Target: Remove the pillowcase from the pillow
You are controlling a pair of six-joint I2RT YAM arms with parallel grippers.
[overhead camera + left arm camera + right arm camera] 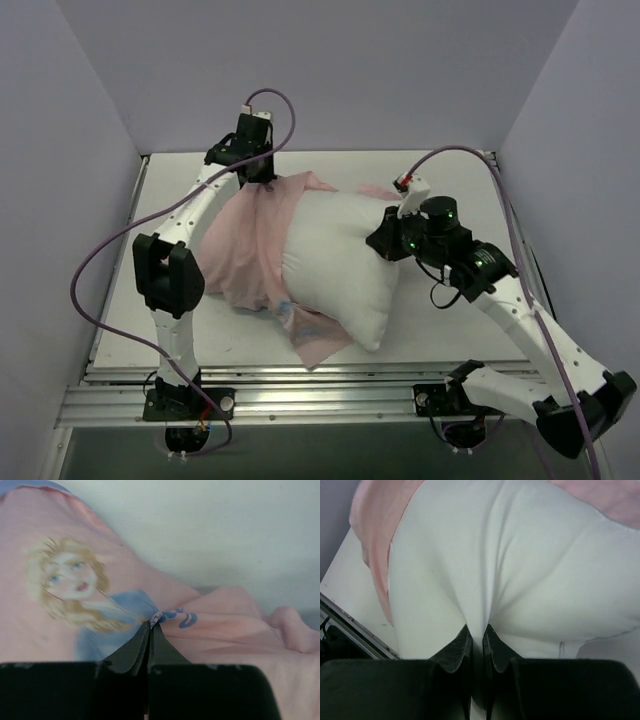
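The plump white pillow (335, 265) lies mid-table, its right half bare. The pink pillowcase (245, 245) is bunched over its left part, and a printed flap shows under the near corner. My left gripper (262, 178) is at the far left edge of the pillowcase and is shut on a fold of it; the left wrist view shows the blonde princess print on the pillowcase (75, 590) beyond the gripper (151, 625). My right gripper (383, 240) is shut on a pinch of the pillow (485, 565) at its right end, seen in the right wrist view (477, 630).
White walls close in the table (450, 330) at the back and on both sides. A metal rail (330, 400) runs along the near edge by the arm bases. Purple cables loop above both arms.
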